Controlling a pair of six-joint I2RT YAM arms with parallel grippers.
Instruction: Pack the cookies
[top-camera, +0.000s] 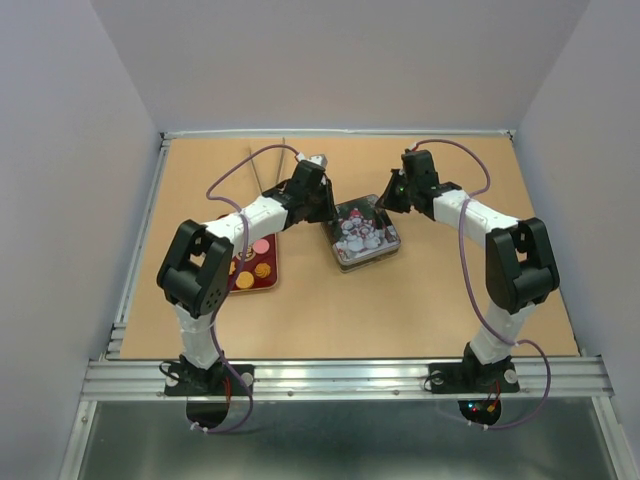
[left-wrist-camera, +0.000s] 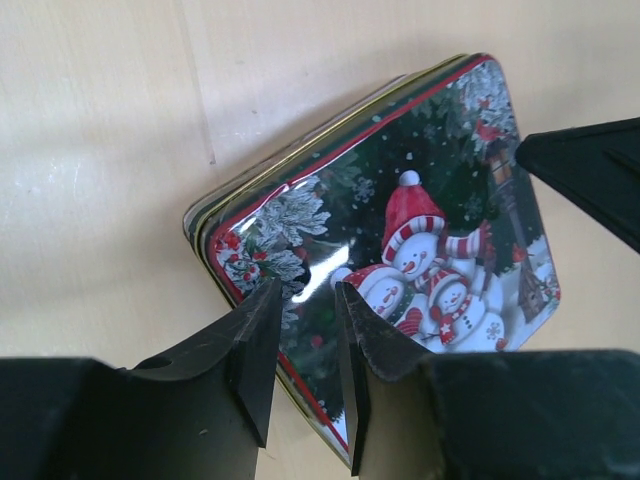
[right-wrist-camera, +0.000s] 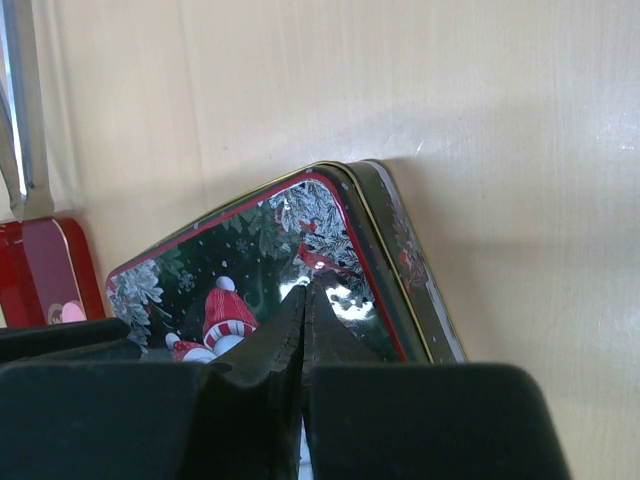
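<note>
A closed square tin (top-camera: 365, 237) with snowmen on its lid lies mid-table; it also shows in the left wrist view (left-wrist-camera: 400, 230) and the right wrist view (right-wrist-camera: 250, 260). The cookies (top-camera: 262, 269), orange and pink, lie on a red tray (top-camera: 274, 255) to its left, partly hidden by my left arm. A pink cookie (right-wrist-camera: 68, 312) peeks out in the right wrist view. My left gripper (top-camera: 325, 205) (left-wrist-camera: 305, 290) hovers over the tin's left edge, jaws slightly apart and empty. My right gripper (top-camera: 387, 200) (right-wrist-camera: 305, 285) is shut and empty over the lid's right part.
A thin metal piece (top-camera: 270, 170) stands behind the tray, also at the left edge of the right wrist view (right-wrist-camera: 20, 110). Raised rails border the tan table (top-camera: 450, 310), with grey walls around it.
</note>
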